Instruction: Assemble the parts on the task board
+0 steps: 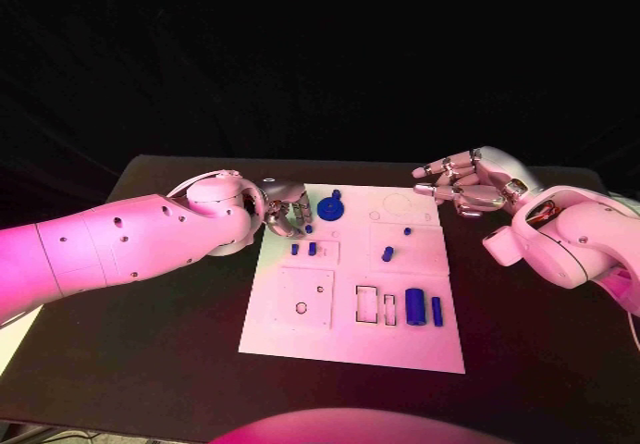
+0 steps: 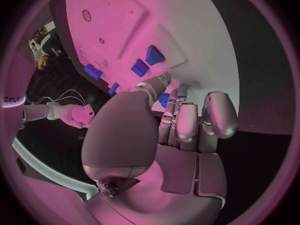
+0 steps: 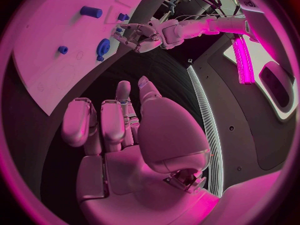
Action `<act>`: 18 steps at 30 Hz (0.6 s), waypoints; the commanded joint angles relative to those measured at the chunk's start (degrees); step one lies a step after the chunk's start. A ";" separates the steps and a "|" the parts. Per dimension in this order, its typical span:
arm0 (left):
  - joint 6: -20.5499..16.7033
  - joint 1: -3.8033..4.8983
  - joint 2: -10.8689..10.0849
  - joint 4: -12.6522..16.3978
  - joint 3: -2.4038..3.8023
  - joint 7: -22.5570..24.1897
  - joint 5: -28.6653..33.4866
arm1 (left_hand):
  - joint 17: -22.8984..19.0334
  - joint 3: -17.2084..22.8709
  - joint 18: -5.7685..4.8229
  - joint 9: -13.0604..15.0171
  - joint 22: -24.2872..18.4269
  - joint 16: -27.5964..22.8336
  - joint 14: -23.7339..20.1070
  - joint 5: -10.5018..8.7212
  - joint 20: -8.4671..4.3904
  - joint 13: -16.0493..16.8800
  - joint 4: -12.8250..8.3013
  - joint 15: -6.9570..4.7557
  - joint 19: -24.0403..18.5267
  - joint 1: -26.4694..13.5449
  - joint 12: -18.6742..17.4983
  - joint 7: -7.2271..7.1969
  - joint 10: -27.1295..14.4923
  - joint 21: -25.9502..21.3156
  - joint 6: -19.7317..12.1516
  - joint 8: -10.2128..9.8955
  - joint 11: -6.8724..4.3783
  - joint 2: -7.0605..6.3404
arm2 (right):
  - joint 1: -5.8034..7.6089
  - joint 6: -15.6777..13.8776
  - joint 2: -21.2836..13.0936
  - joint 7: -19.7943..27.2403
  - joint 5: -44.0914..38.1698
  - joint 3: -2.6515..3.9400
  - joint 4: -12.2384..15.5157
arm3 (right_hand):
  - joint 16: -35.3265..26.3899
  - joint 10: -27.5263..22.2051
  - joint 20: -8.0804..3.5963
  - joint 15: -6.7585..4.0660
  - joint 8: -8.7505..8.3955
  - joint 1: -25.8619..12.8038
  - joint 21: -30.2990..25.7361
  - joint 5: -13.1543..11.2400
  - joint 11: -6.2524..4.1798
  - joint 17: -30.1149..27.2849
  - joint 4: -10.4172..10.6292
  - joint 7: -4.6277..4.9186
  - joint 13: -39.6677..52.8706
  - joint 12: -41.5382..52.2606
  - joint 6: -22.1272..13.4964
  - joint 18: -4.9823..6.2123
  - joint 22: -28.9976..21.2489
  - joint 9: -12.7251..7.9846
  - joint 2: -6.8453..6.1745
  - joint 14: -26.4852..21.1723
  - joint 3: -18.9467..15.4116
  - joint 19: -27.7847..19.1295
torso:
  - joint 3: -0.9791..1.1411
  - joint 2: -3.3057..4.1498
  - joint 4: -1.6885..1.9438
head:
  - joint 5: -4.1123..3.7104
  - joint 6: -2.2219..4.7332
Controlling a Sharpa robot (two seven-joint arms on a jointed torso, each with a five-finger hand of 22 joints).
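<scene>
The white task board lies in the middle of the black table. My left hand hovers over its far left corner with fingers curled in, and a small blue part stands on the board just beside the fingertips. A blue gear lies just right of that hand. Two short blue pegs stand below it. Two more small pieces sit mid-board, and two blue cylinders lie near the right edge. My right hand hangs off the board's far right corner, holding nothing, fingers loosely bent.
Outlined recesses and a square plate outline mark the board's near half. Bare black table surrounds the board on all sides. In the right wrist view the left hand sits beside the gear.
</scene>
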 commanded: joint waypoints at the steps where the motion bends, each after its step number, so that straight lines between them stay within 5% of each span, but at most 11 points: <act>1: -4.06 -0.08 -0.99 -0.48 -0.07 1.88 3.91 | -2.33 0.53 1.03 -0.32 -2.73 -1.73 0.34 0.25 0.26 -0.26 -0.58 0.36 -1.06 1.09 -0.14 -0.02 -1.32 -3.75 -0.17 0.01 0.21 0.29 | -0.14 1.68 0.19 -2.30 -7.78 0.02 -0.89 | -2.85 -4.44 0.13 0.48 0.39 3.19 -1.20 -1.05 0.44 -2.47 -1.13 0.95 -5.73 -7.03 0.80 1.05 -1.79 0.17 0.44 0.24 1.77 -0.79 | -0.03 -0.06 -0.10 | -0.10 0.28; 4: -6.57 0.01 -1.97 -1.80 -0.06 5.09 15.69 | -12.85 2.67 3.47 -0.40 -12.14 -9.92 -3.91 0.19 0.17 -0.50 -1.82 0.22 -6.05 2.87 0.34 -0.08 -2.11 -16.99 1.02 0.59 0.27 0.93 | -0.27 2.03 0.30 -4.48 -16.55 0.02 -1.24 | -4.42 -4.45 0.55 1.03 0.60 6.75 -1.38 -2.13 0.83 -3.84 -2.76 1.57 -14.35 -15.00 2.21 1.04 -1.94 0.27 0.12 0.42 5.00 -0.35 | 0.10 -0.08 -0.09 | -0.33 0.58; 8: -10.10 0.09 -3.34 -3.13 -0.09 11.34 35.29 | -22.09 5.17 5.36 -0.23 -19.69 -17.67 -9.02 0.17 -0.12 -0.34 -3.31 0.10 -11.72 4.13 2.03 0.42 -0.08 -28.27 3.17 1.96 0.34 1.45 | -0.60 3.13 0.52 -7.88 -29.36 0.02 -0.86 | -5.00 -2.23 0.41 0.98 0.64 8.50 -0.80 -2.47 0.92 -4.50 -4.33 0.57 -22.36 -20.48 4.65 0.92 -1.04 0.30 -1.12 0.84 9.82 0.60 | 0.14 0.01 -0.15 | -1.13 1.19; 10: -12.10 0.10 -4.13 -3.06 -0.14 15.91 47.23 | -26.26 5.16 5.55 -0.34 -20.53 -21.27 -11.39 0.01 -0.11 -0.13 -3.11 0.09 -13.29 3.20 3.13 0.34 1.15 -29.90 3.33 2.18 0.15 1.68 | -0.83 4.10 0.78 -9.89 -35.97 0.02 -0.41 | -5.00 -0.84 0.41 0.81 0.38 8.00 -0.56 -2.69 0.65 -4.64 -4.71 0.18 -26.31 -22.62 5.75 0.78 -0.65 0.22 -2.47 1.06 12.38 0.95 | 0.10 0.01 -0.25 | -1.67 1.53; 14: -13.89 0.06 -5.51 -1.59 -0.44 23.99 69.17 | -27.76 2.31 5.65 -0.02 -21.17 -22.57 -12.68 -0.14 -0.04 1.09 -2.04 -0.23 -14.57 0.56 6.41 -0.60 4.57 -31.23 5.05 3.57 -0.92 2.26 | -1.31 6.23 1.53 -13.28 -46.40 0.02 0.46 | -5.68 -0.33 0.40 0.69 0.22 6.94 -0.31 -3.54 0.63 -5.54 -4.71 -0.33 -29.36 -24.20 6.87 0.72 -0.26 0.22 -3.57 1.12 14.67 1.30 | 0.04 0.03 -0.26 | -3.08 2.23; 18: -13.92 -0.02 -6.78 0.78 -0.71 28.73 82.13 | -28.14 -1.21 5.67 0.13 -22.27 -22.38 -12.78 0.23 -0.24 2.47 -1.58 -0.57 -14.38 -1.15 9.37 -1.18 5.01 -32.66 5.47 4.69 -1.79 3.31 | -1.67 8.49 2.57 -15.83 -53.87 0.02 0.72 | -6.00 0.29 0.39 0.66 -0.24 5.69 -0.16 -4.22 0.50 -6.18 -4.60 -0.69 -31.90 -25.26 7.33 0.68 -0.03 0.11 -4.64 1.25 16.72 1.59 | -0.05 0.10 -0.13 | -3.91 2.62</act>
